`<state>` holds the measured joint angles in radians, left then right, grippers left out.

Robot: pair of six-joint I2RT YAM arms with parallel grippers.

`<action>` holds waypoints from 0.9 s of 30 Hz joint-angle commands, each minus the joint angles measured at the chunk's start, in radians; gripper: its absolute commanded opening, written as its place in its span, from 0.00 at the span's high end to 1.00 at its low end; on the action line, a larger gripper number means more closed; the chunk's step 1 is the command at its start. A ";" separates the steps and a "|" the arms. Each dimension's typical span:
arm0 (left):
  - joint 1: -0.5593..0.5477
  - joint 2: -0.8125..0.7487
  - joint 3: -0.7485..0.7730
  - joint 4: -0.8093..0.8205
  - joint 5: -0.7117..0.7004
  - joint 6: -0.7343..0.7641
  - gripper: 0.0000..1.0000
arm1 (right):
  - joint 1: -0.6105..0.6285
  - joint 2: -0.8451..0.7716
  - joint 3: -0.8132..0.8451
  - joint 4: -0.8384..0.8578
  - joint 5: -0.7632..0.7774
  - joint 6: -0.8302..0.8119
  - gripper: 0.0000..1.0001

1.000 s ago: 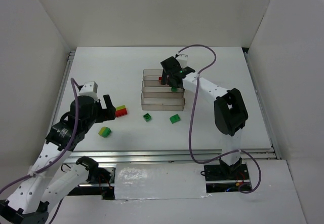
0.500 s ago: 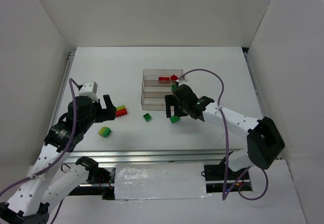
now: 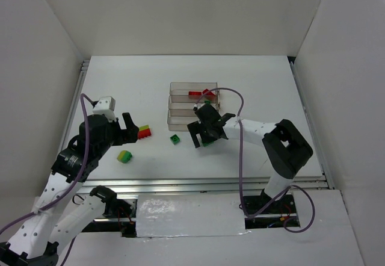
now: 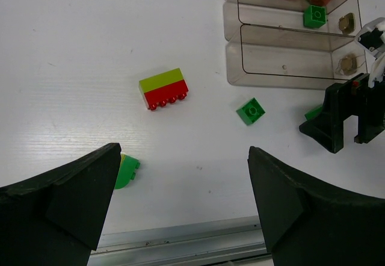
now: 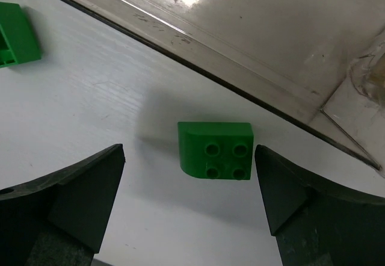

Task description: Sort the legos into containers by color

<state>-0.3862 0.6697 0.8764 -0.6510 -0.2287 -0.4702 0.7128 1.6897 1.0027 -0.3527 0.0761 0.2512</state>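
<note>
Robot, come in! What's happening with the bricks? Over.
Left gripper open, empty. Right gripper open over green brick beside bins. Nothing blocking.

Three views: one overhead, two at the wrists.
The top camera looks down from high behind the near edge over the whole surface; the left wrist view hangs above it, tilted forward, sharing the containers and the red-and-lime stack with the top view; the right wrist view sits close over a green brick beside a container wall.
</note>
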 commanded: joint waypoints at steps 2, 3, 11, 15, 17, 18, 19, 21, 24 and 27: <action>0.009 -0.009 -0.004 0.042 0.023 0.024 0.00 | -0.004 0.014 0.034 0.035 0.043 -0.017 0.04; 0.007 -0.009 -0.002 0.044 0.025 0.024 0.00 | -0.004 0.018 0.033 0.037 0.045 -0.015 0.04; 0.007 -0.009 -0.005 0.044 0.026 0.025 0.00 | 0.011 0.028 0.007 0.021 0.039 0.029 0.24; 0.009 -0.002 -0.001 0.042 0.031 0.027 0.01 | 0.031 0.041 0.017 -0.023 0.102 0.072 0.40; 0.009 -0.001 -0.002 0.040 0.031 0.028 0.00 | 0.033 0.062 0.027 -0.035 0.119 0.088 0.42; 0.007 -0.002 -0.001 0.040 0.031 0.028 0.01 | 0.036 0.073 0.040 -0.052 0.122 0.097 0.43; 0.009 -0.004 -0.001 0.040 0.029 0.027 0.00 | 0.037 0.094 0.051 -0.063 0.132 0.102 0.45; 0.009 -0.010 -0.004 0.044 0.028 0.027 0.01 | 0.051 0.114 0.072 -0.084 0.143 0.108 0.51; 0.010 -0.013 -0.005 0.045 0.031 0.027 0.01 | 0.077 0.128 0.088 -0.094 0.156 0.115 0.60; 0.009 -0.010 -0.004 0.044 0.031 0.028 0.01 | 0.117 0.070 0.091 -0.074 0.108 0.111 0.68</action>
<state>-0.3817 0.6697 0.8764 -0.6502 -0.2039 -0.4683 0.7837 1.7840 1.0805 -0.3901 0.1989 0.3519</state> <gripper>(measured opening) 0.994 0.553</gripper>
